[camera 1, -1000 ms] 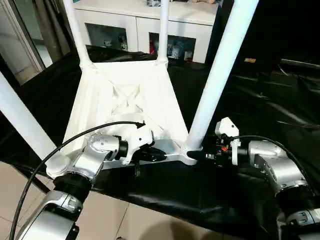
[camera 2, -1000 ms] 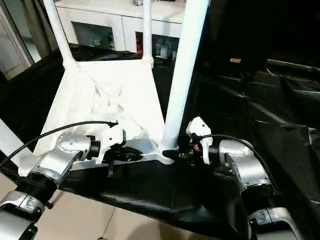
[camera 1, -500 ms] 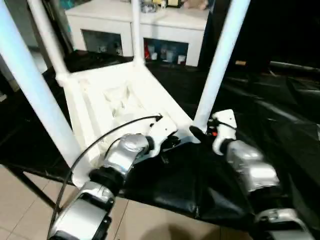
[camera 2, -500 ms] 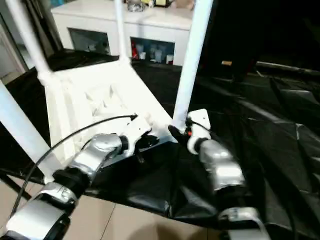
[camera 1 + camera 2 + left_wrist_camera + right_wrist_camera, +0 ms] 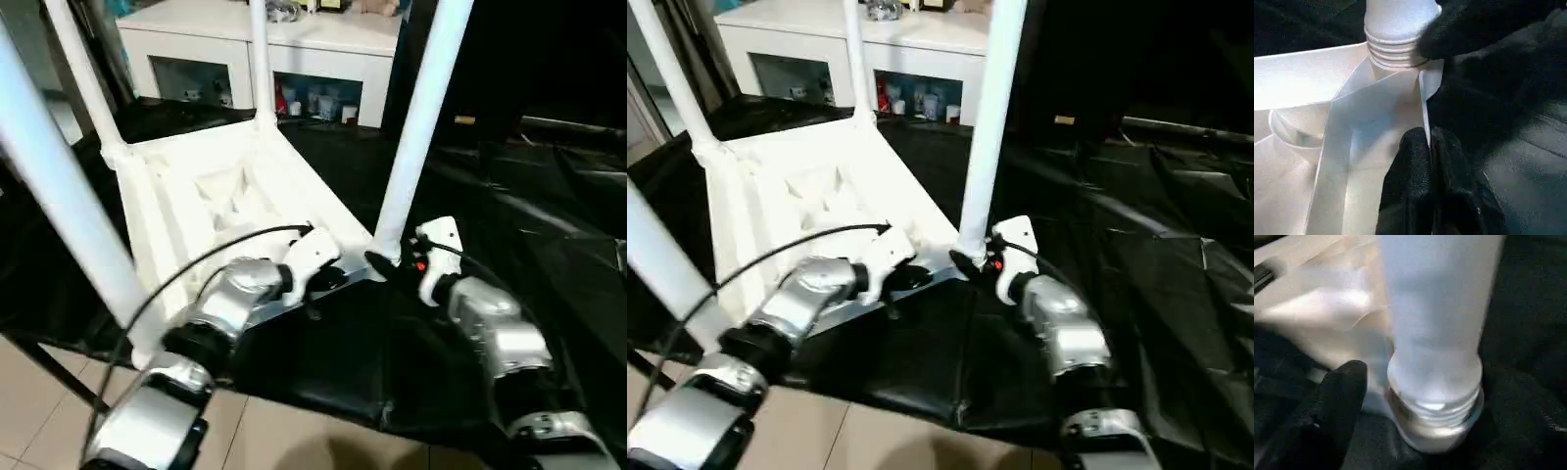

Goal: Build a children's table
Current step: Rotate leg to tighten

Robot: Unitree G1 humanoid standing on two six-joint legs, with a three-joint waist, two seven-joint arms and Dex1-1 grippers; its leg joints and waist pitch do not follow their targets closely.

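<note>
A: How does the children's table (image 5: pixel 225 196) look?

B: White plastic, lying upside down on the black sheet (image 5: pixel 529 225), ribbed underside up, four legs rising from the corner sockets. Three legs run off the top edge, the near-left one off the left edge.

A: And the left pincer (image 5: pixel 1429 147)?

B: Its fingers are pressed together on the thin tabletop rim (image 5: pixel 1425 105), right beside the threaded base of the near leg (image 5: pixel 416 127). The forearm reaches in low.

A: The right pincer (image 5: pixel 384 266)?

B: At that same leg's base, one finger (image 5: pixel 1337 406) beside the threads. I can't tell how wide it stands.
</note>
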